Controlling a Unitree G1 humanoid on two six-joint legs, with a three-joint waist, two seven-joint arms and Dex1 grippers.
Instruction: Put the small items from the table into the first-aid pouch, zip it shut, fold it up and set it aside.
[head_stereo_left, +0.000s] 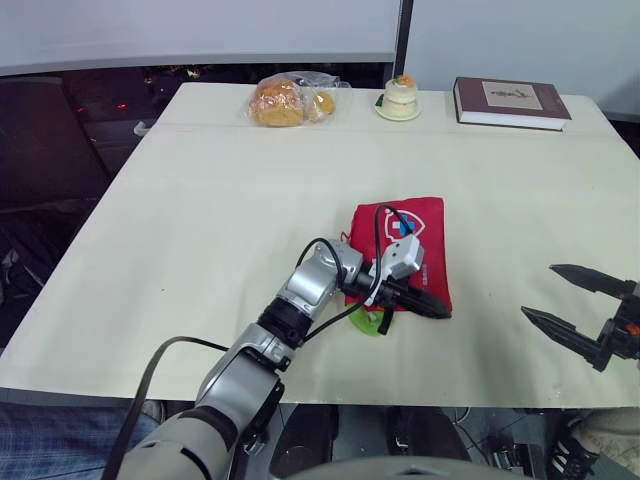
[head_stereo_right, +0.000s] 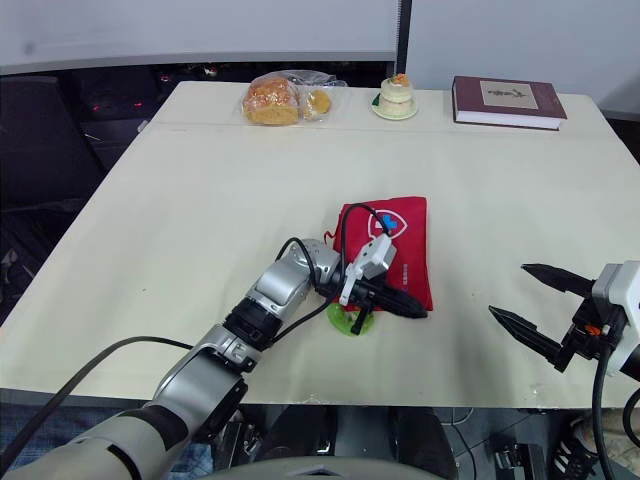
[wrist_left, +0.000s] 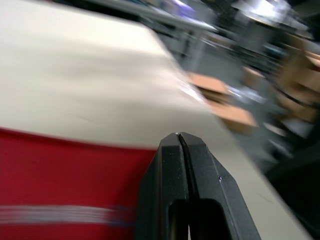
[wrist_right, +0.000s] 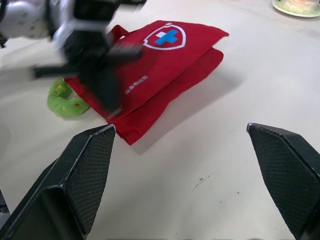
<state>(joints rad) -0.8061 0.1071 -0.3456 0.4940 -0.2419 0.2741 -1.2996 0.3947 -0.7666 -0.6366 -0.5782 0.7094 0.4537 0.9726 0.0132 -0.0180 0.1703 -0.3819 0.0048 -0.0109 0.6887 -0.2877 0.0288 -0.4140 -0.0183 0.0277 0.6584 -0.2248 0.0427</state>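
Left wrist view: left gripper (wrist_left: 180, 150) is clenched tip to tip with nothing visible between the fingers, over the near edge of the red pouch (head_stereo_left: 432, 245). Pouch lies flat mid-table (head_stereo_left: 200, 220). Small green item (head_stereo_left: 368, 322) touches its 7 o'clock corner, near the table's front edge. Right gripper (head_stereo_left: 540, 290) is spread wide at the pouch's 4 o'clock, well apart.

Risk: a sweep with closed fingers could drag the pouch or knock the green item off the edge.

Can't make out the zip or whether the pouch is open. Green item is partly covered by the left gripper, so can't identify it.
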